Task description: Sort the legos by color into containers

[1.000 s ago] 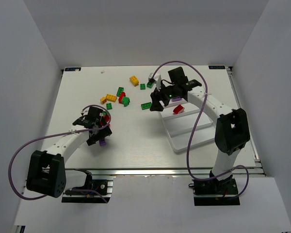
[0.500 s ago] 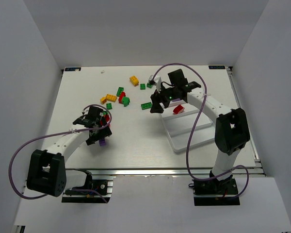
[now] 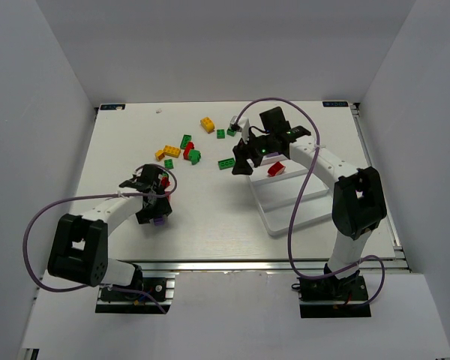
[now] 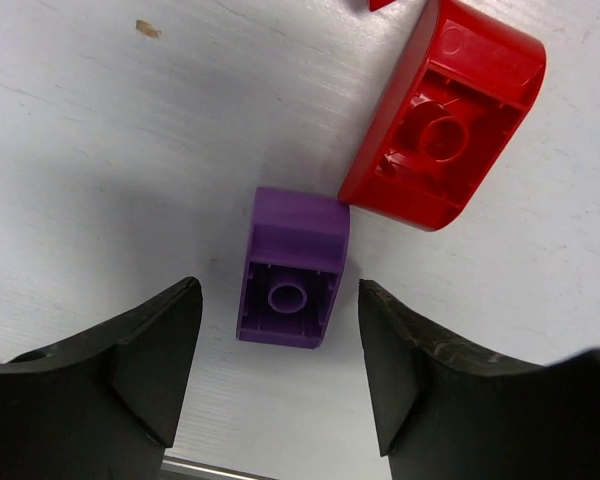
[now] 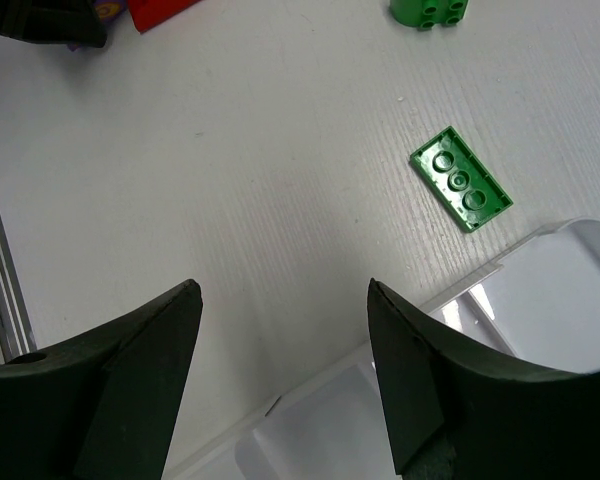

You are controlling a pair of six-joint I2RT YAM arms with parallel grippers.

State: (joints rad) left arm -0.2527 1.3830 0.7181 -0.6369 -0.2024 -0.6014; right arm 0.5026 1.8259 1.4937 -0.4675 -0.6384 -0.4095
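My left gripper (image 4: pixel 280 350) is open and empty, low over the table. A purple brick (image 4: pixel 292 268) lies hollow side up just beyond its fingertips, touching a red brick (image 4: pixel 442 115) that also lies hollow side up. In the top view the left gripper (image 3: pixel 154 209) is at the near left, with the purple brick (image 3: pixel 159 220) beside it. My right gripper (image 5: pixel 280 350) is open and empty over the white tray's back-left corner (image 5: pixel 540 300). A flat green brick (image 5: pixel 461 179) lies just off that corner. In the top view the right gripper (image 3: pixel 242 165) is at the tray (image 3: pixel 285 222), where a red brick (image 3: pixel 276 169) lies.
Loose bricks lie scattered at the back centre: yellow-orange ones (image 3: pixel 207 124) (image 3: pixel 167 152), green ones (image 3: pixel 186 141) (image 3: pixel 226 163) (image 3: pixel 220 133) and a red one (image 3: pixel 188 150). A green brick (image 5: pixel 428 10) shows at the top of the right wrist view. White walls close in the table.
The left arm has swung its elbow and base link to the right, while its gripper stays by the purple brick. The right arm and the bricks have not moved.
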